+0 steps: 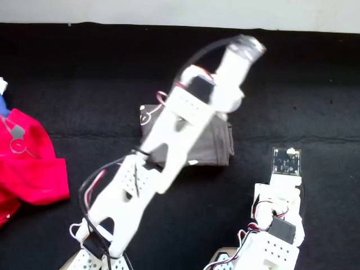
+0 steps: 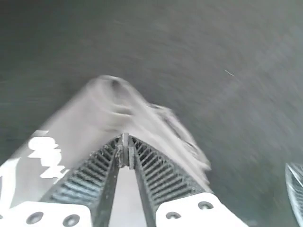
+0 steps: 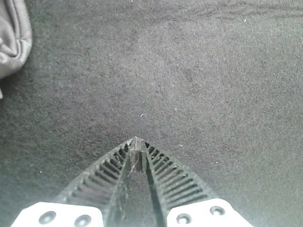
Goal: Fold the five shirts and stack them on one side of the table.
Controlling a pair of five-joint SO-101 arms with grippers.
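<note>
Folded grey shirt [image 1: 216,145] at centre of the high view, partly under the left arm; red shirt [image 1: 31,163] heaped at left edge. Probably light, soft, limp: best pinched at a folded edge, through all layers. Left gripper [image 2: 124,142] pressed together over grey cloth; right gripper [image 3: 137,142] pressed together over bare table [image 1: 84,67]. Black, felt-like, likely some grip. Pale wall [image 1: 169,11] along top.

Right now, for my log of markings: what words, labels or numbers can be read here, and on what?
On the grey shirt, a white print: blurred, unreadable.
On the red shirt, a pale mark: too small to read.
No other text can be read.
</note>
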